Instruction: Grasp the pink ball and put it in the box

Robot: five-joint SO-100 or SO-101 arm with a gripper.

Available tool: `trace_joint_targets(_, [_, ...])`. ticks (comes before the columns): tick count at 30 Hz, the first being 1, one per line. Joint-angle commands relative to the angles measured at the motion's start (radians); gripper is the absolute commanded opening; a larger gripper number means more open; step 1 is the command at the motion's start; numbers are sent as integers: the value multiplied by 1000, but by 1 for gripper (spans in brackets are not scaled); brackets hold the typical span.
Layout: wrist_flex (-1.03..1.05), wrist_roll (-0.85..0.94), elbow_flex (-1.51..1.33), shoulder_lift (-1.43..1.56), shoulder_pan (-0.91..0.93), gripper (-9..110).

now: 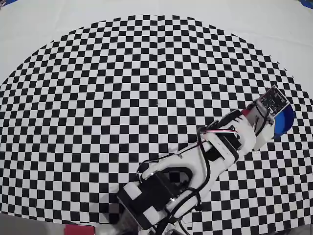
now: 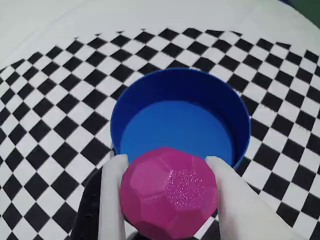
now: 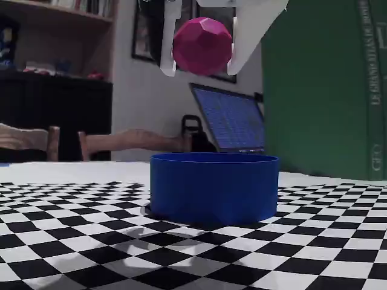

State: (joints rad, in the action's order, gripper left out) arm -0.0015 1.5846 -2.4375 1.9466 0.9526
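Observation:
The pink faceted ball (image 2: 169,192) sits between my two white fingers (image 2: 113,197). My gripper (image 2: 167,167) is shut on it. In the fixed view the ball (image 3: 202,46) hangs high above the round blue box (image 3: 214,186), and the gripper (image 3: 201,69) holds it from both sides. In the wrist view the blue box (image 2: 180,95) lies open and empty just ahead of the ball. In the overhead view the arm reaches to the right edge, and only a part of the blue box (image 1: 284,120) shows beside the gripper's camera; the ball is hidden there.
A black-and-white checkered mat (image 1: 122,98) covers the table. A big green book stands behind the box on the right in the fixed view. A laptop (image 3: 233,121) and chairs stand in the background.

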Motion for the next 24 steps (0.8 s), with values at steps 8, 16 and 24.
trace_joint_targets(8, [-63,8,34,-17,11,0])
trace_joint_targets(16, [-63,9,103,-103,2,0])
trace_joint_targets(24, [-58,11,181,-195,2,0])
